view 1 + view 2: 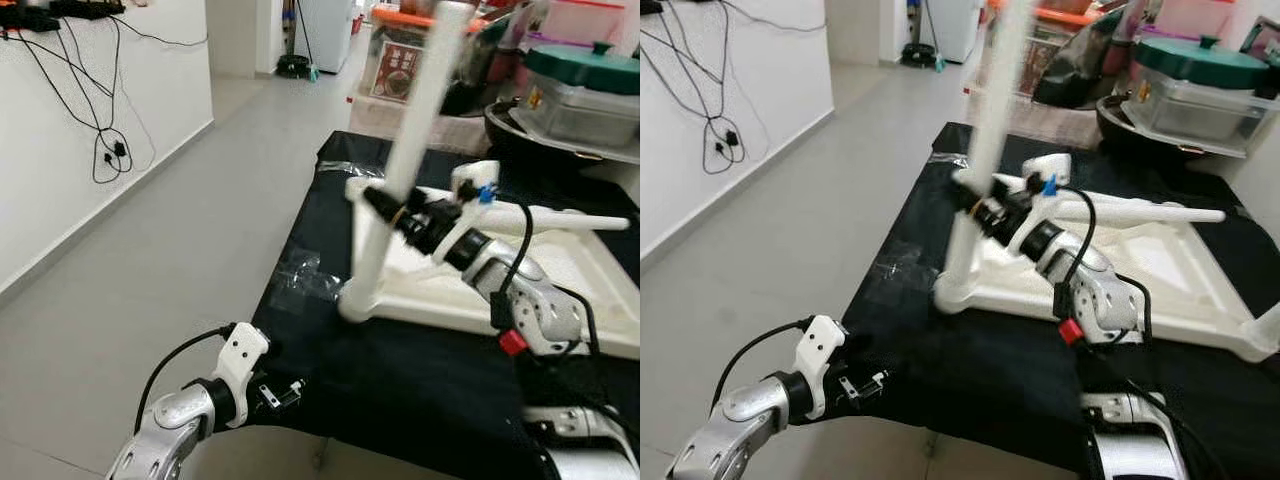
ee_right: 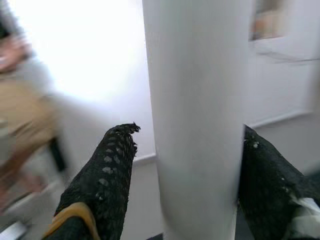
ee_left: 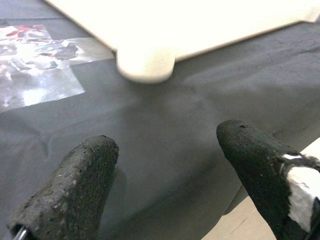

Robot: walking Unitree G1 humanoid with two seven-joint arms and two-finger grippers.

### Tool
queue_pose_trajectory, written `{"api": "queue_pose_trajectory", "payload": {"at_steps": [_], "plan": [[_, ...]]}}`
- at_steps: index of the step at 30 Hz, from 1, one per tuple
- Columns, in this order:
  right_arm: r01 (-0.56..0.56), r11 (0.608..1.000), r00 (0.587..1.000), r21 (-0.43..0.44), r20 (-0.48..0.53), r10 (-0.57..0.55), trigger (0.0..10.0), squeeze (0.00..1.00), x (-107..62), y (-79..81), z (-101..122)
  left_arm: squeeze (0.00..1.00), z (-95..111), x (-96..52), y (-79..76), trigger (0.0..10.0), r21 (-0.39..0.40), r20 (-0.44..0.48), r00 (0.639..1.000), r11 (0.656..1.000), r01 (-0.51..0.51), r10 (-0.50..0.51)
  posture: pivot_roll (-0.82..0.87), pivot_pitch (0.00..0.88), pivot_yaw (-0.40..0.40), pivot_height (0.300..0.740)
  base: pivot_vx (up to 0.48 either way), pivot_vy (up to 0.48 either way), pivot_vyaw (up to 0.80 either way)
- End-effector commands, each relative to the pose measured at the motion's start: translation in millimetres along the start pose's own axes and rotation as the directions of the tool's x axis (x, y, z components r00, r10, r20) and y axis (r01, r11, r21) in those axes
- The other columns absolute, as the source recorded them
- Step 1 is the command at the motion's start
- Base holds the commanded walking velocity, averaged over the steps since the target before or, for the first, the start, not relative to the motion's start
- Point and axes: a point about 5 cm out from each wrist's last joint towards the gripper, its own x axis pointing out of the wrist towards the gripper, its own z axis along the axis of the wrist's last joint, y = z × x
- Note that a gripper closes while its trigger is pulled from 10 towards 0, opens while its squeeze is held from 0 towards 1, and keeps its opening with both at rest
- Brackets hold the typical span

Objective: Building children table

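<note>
A white children's table top (image 1: 570,285) lies upside down on a black cloth (image 1: 400,380). One white leg (image 1: 365,260) stands upright at its near-left corner. Another leg (image 1: 575,219) lies across the top. My right gripper (image 1: 396,212) is shut on the standing leg. In the right wrist view this leg (image 2: 197,115) sits between both black fingers (image 2: 107,170). My left gripper (image 1: 285,393) is open at the cloth's near-left edge, facing the table's rounded corner (image 3: 145,65).
A patch of clear tape (image 1: 300,275) sticks to the cloth left of the table. Plastic boxes with a green lid (image 1: 580,85) crowd the back right. Grey floor (image 1: 150,300) lies to the left, and cables (image 1: 108,150) hang on the white wall.
</note>
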Motion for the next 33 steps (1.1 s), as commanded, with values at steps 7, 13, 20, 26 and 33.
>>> {"api": "queue_pose_trajectory", "payload": {"at_steps": [7,13,20,26,33], "plan": [[-0.159,0.987,0.986,-0.003,-0.058,0.158,10.0,0.0,4.2,10.1,-13.7,0.0,-1.8,-0.1,-1.6,10.0,0.008,-0.011,1.0,1.0,0.008,-0.008,0.05,0.0,-0.129,0.74,0.0,0.0,0.0],[-0.202,0.979,0.977,0.018,-0.062,0.202,0.0,0.0,-0.1,12.8,-15.6,0.0,-2.8,-1.0,-1.5,10.0,0.009,-0.014,1.0,1.0,0.006,-0.006,0.05,0.0,-0.129,0.74,0.0,0.0,0.0],[-0.187,0.982,0.98,0.015,-0.067,0.187,0.0,0.0,-7.7,7.8,-19.9,0.0,-2.7,-0.5,-2.1,10.0,0.007,-0.013,1.0,1.0,0.011,-0.011,0.04,0.0,-0.124,0.74,0.0,0.0,0.0],[0.095,0.993,0.982,-0.071,-0.156,-0.105,0.0,0.0,-2.3,-15.7,-33.4,0.0,-2.4,-0.1,-1.5,10.0,0.009,-0.012,1.0,1.0,0.01,-0.01,0.04,0.0,-0.124,0.74,0.0,0.0,0.0],[0.886,0.424,0.374,-0.189,-0.251,-0.893,0.0,0.0,-53.7,-74.3,-77.9,0.0,-2.0,0.5,-1.4,10.0,0.012,-0.012,1.0,1.0,0.004,-0.004,0.05,0.0,-0.128,0.74,0.0,0.0,0.0]]}}
